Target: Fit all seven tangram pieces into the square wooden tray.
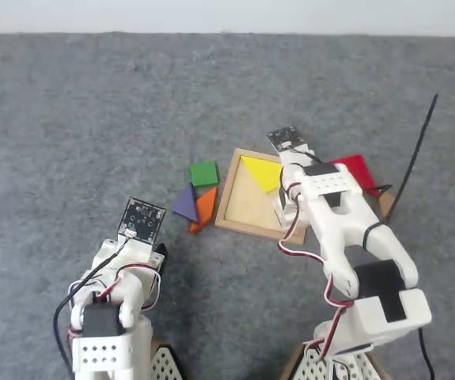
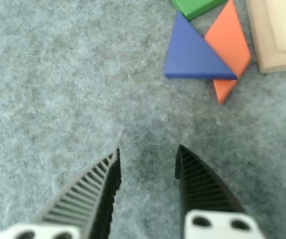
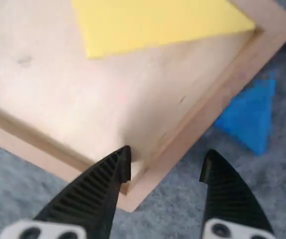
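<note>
Both pairs of jaws stand apart and grip nothing. Our right gripper [image 3: 166, 153] is spread wide across a corner of the wooden tray [image 3: 198, 131], one finger over the rim and just inside it, the other outside above the grey carpet [image 1: 92, 111]. We cannot tell whether the inner finger touches the wood. Our left gripper [image 2: 147, 152] hangs parted over bare carpet, near the loose pieces on that side but touching none.

We judge the task to be early. The yellow triangle [image 3: 152, 22] lies flat in the tray, pushed into a corner, and the rest of the tray floor is bare.

Outside the tray, the red piece [image 1: 359, 169] lies on the carpet on our right arm's side. On the other side, the blue-violet triangle [image 2: 197, 55] rests partly on the orange piece [image 2: 231, 44], which lies just beside the tray. The green square [image 2: 195, 6] sits at their far end. The small blue triangle [image 3: 249, 117] lies just off the tray's rim, close to our right jaws.

That blue triangle looks like the nearest pick. We would shift the right jaws off the corner, straddle the piece, then close.
</note>
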